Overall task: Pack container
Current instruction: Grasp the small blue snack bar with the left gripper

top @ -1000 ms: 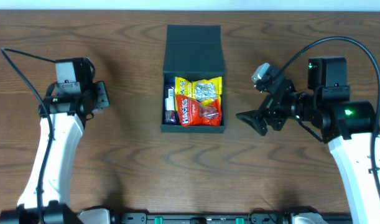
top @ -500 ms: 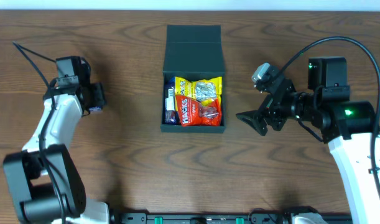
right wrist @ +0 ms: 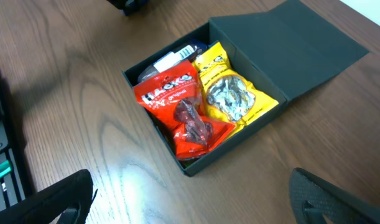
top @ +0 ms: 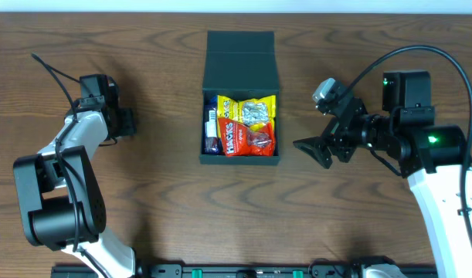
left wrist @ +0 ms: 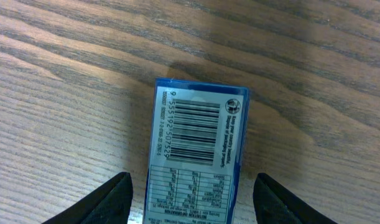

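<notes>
The dark green container (top: 240, 54) sits open at the table's middle, lid flap laid back. Inside lie a red snack packet (top: 248, 140), a yellow packet (top: 249, 111) and small items at the left; it also shows in the right wrist view (right wrist: 283, 37). A small blue box (left wrist: 198, 146) with a barcode lies flat on the wood between the open fingers of my left gripper (left wrist: 193, 199), at the far left in the overhead view (top: 121, 123). My right gripper (top: 313, 149) is open and empty, right of the container.
Brown wooden table (top: 166, 193). A black rail with green clips runs along the front edge (top: 243, 270). The left arm's cable (top: 54, 73) loops over the table at the left.
The left arm has swung its wrist slightly to the right, its gripper now pointing down over the blue box. The right arm and the container have not moved.
</notes>
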You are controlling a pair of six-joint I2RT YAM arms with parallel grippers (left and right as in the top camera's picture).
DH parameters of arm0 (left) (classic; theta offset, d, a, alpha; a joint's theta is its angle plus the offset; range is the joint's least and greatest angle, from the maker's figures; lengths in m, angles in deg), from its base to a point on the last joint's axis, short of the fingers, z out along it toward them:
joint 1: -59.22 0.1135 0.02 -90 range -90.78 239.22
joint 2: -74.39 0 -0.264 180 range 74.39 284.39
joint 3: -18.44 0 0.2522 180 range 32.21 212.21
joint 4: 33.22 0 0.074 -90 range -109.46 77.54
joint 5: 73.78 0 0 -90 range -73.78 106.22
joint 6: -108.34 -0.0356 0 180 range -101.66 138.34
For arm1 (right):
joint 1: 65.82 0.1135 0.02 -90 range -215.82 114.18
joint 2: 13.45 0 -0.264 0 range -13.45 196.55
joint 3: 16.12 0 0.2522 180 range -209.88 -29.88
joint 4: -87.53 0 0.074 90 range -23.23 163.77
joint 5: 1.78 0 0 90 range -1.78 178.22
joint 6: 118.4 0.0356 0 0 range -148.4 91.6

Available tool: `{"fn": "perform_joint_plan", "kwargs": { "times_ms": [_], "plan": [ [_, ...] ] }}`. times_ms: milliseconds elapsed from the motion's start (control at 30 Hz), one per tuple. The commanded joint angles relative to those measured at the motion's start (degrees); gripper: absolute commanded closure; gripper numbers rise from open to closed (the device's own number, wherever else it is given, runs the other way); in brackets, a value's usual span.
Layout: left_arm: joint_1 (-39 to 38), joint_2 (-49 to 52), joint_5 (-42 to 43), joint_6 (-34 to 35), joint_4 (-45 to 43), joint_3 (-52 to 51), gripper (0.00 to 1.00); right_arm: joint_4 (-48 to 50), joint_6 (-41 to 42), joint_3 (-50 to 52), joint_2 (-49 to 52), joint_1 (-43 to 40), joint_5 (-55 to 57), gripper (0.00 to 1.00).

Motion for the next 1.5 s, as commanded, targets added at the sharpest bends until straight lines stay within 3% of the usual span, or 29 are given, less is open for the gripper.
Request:
{"fn": "perform_joint_plan", "kwargs": {
  "times_ms": [0,433,800,1233,1367,1467],
  "plan": [
    [0.13,1.05,-0.15,-0.52,-0.87,0.79,0.37,-0.13,0.31,-0.07,-0.79,-0.42,-1.05,0.01],
    [0.15,2.01,-0.11,-0.50,-3.04,0.79,0.42,-0.13,0.31,-0.07,-0.79,-0.42,-1.07,0.01],
    [0.15,2.16,0.04,-0.22,-3.13,0.79,0.53,-0.13,0.31,-0.07,-0.79,-0.42,-1.05,0.01],
    [-0.04,2.10,0.04,2.93,-2.14,1.33,0.78,-0.13,0.31,-0.07,-0.79,-0.42,-1.05,0.01],
    [-0.76,1.88,0.02,2.91,3.02,5.09,0.94,-0.13,0.31,-0.07,-0.79,-0.42,-1.05,0.01],
    [-2.10,1.77,0.04,2.91,9.20,10.54,0.94,-0.13,0.31,-0.07,-0.79,-0.42,-1.05,0.01]
  ]
}}
